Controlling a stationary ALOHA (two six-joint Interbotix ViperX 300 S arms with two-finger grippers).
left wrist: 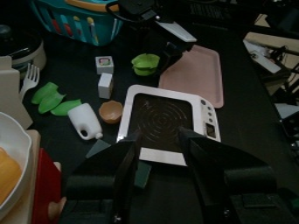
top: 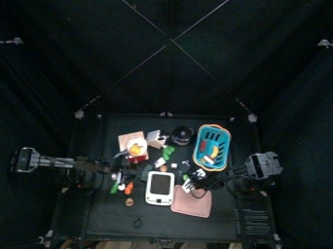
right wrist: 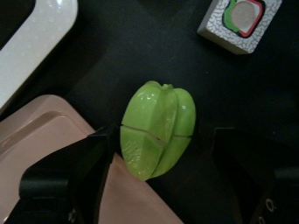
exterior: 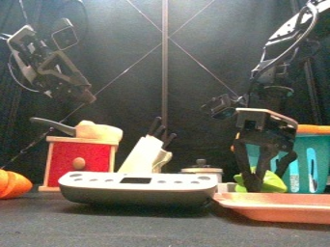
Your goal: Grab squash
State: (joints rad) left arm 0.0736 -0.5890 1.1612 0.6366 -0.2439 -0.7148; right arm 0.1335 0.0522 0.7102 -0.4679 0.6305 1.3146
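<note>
Table [top: 97,229] is small and black, and black curtains hang all around it like a pen. Many things lie crowded in the middle of it. I take the white toy hot plate as the landmark. A pink tray [top: 196,203] lies just beside the hot plate, on the side of the right arm. A blue basket [top: 212,144] stands farther back than the tray, on the same side. A red wooden box [exterior: 80,162] stands on the other side of the hot plate, toward the left arm.

The squash [right wrist: 158,128] is light green and glossy, with long rounded ribs running from end to end, and its shape is a fat oval. It lies on the black table, touching the back edge of the pink tray. In the left wrist view it is a small green lump [left wrist: 145,63] beyond the hot plate, beside the long side of the tray.

The right gripper [right wrist: 156,153] hangs directly over the squash. Its jaws are spread wide, one on each side of the squash, and they do not press it. The left gripper [left wrist: 163,153] is raised on the left arm's side of the hot plate, also with jaws apart and holding nothing.
</note>
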